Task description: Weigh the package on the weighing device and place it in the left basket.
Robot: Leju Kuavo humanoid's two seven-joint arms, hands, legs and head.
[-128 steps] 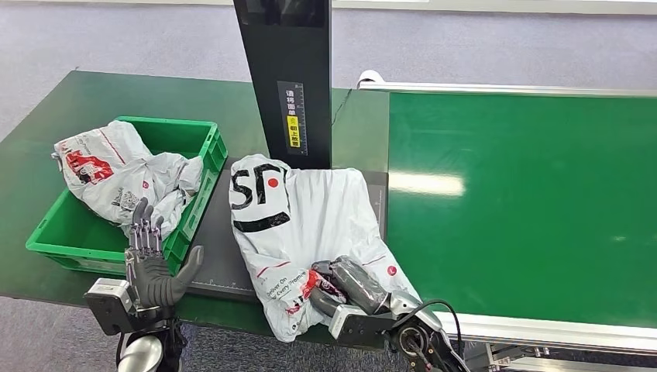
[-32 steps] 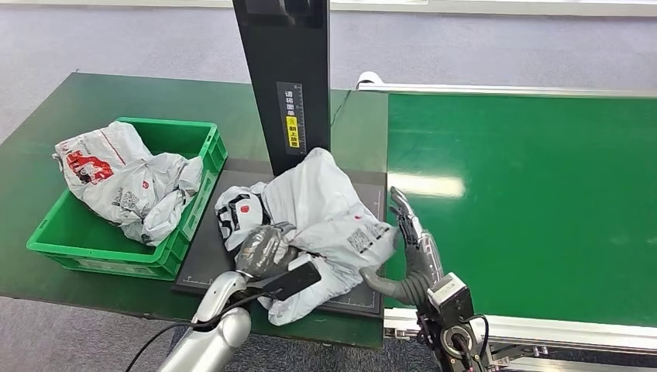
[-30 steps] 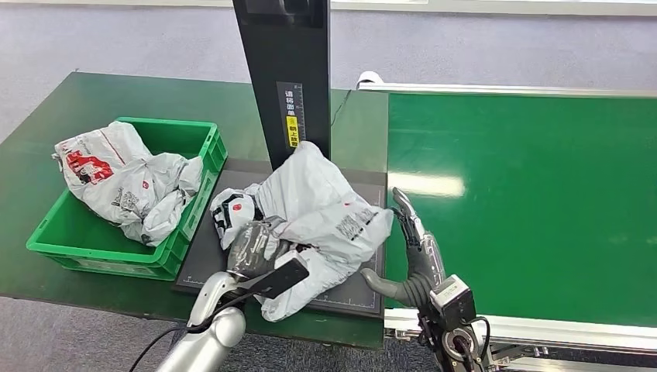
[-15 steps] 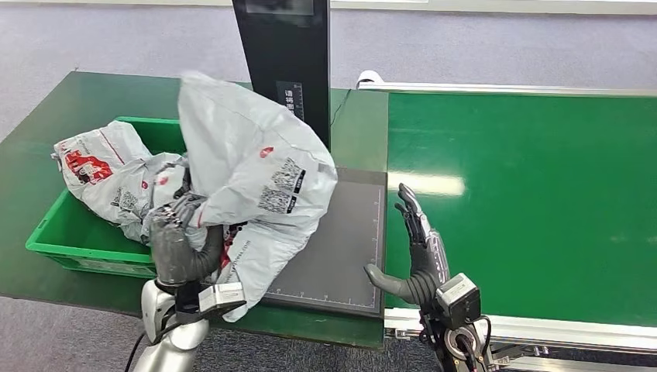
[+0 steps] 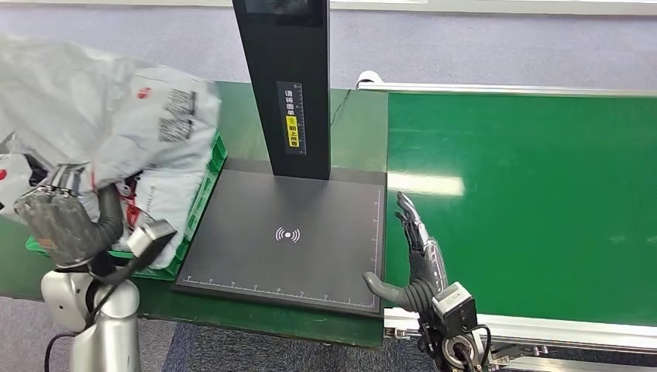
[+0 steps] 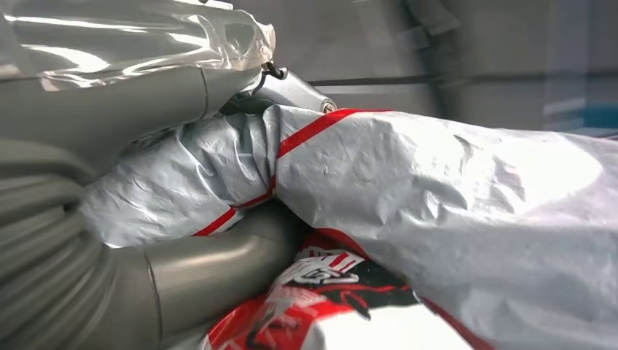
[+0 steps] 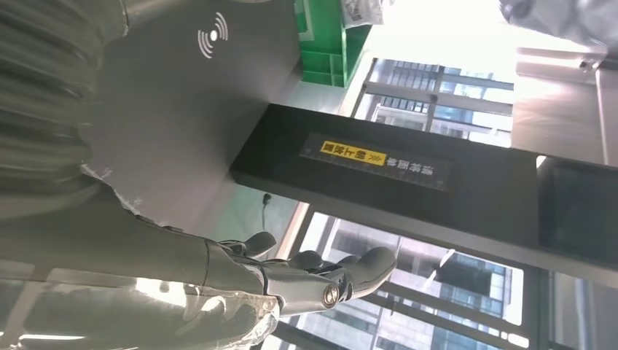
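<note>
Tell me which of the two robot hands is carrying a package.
The left robot hand: it grips the crumpled grey plastic package, lifted above the green plastic basket. The right robot hand is open and empty beside the black scale platform.

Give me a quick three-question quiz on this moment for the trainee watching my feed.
1. True or false: the scale platform has a package lying on it.
2. Which hand grips the grey package: A) left hand, B) right hand, C) neither?
3. Fill in: the held package hangs above the green ____.

Key: 1. False, the platform is bare and its wireless symbol shows. 2. A, the left hand holds it by a bunched part, while the right hand is open beside the platform's edge. 3. Basket.
</note>
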